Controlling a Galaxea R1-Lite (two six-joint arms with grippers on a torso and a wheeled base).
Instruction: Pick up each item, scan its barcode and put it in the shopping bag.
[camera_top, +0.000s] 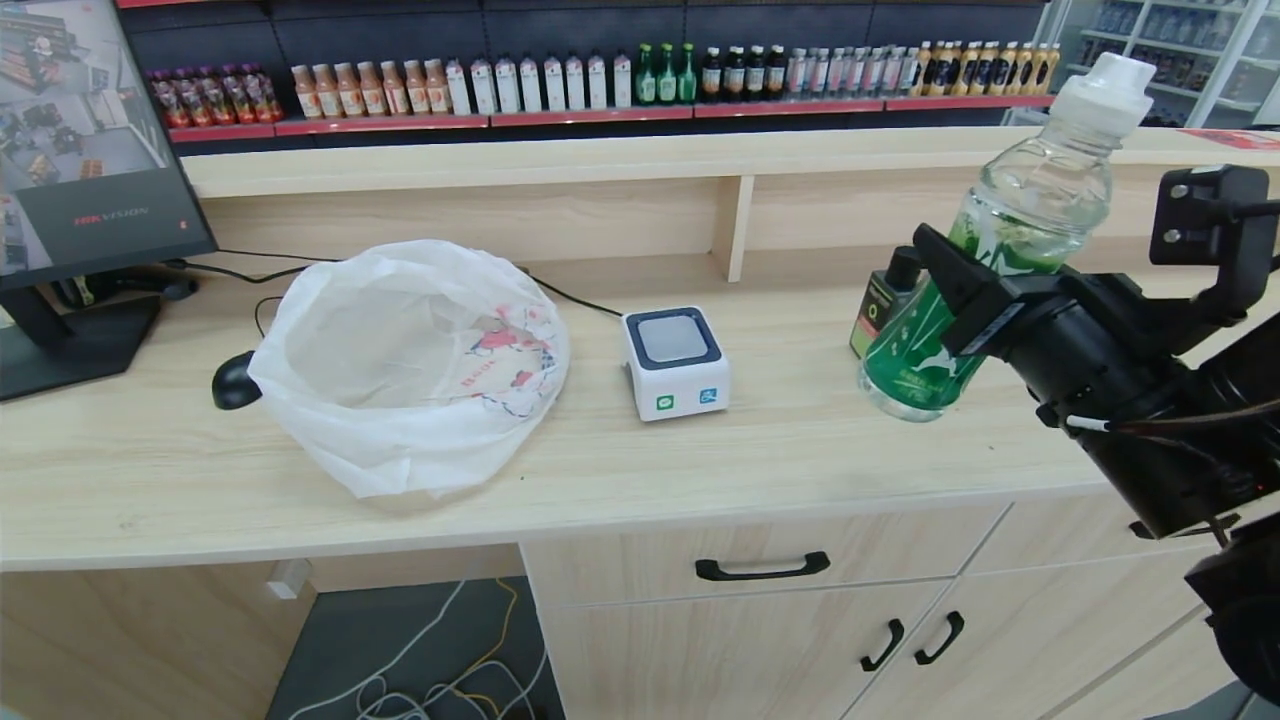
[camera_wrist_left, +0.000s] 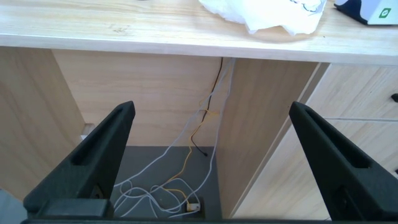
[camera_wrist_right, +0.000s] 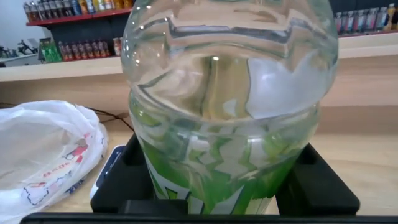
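Note:
My right gripper (camera_top: 965, 290) is shut on a clear bottle with a green label (camera_top: 985, 250) and a white cap, held tilted above the right part of the counter. The same bottle (camera_wrist_right: 230, 124) sits close between the black jaws in the right wrist view. A white barcode scanner (camera_top: 675, 362) stands mid-counter, left of the bottle. Further left lies the white shopping bag (camera_top: 415, 365), its mouth open upward. A small dark green item (camera_top: 882, 300) stands behind the held bottle. My left gripper (camera_wrist_left: 214, 155) hangs open below the counter edge, facing the knee space.
A monitor (camera_top: 85, 140) stands at the far left with a black mouse (camera_top: 235, 382) beside the bag. A raised wooden ledge (camera_top: 620, 165) runs along the back of the counter. Drawers with black handles (camera_top: 762, 568) are below. Loose cables (camera_wrist_left: 174, 186) lie on the floor.

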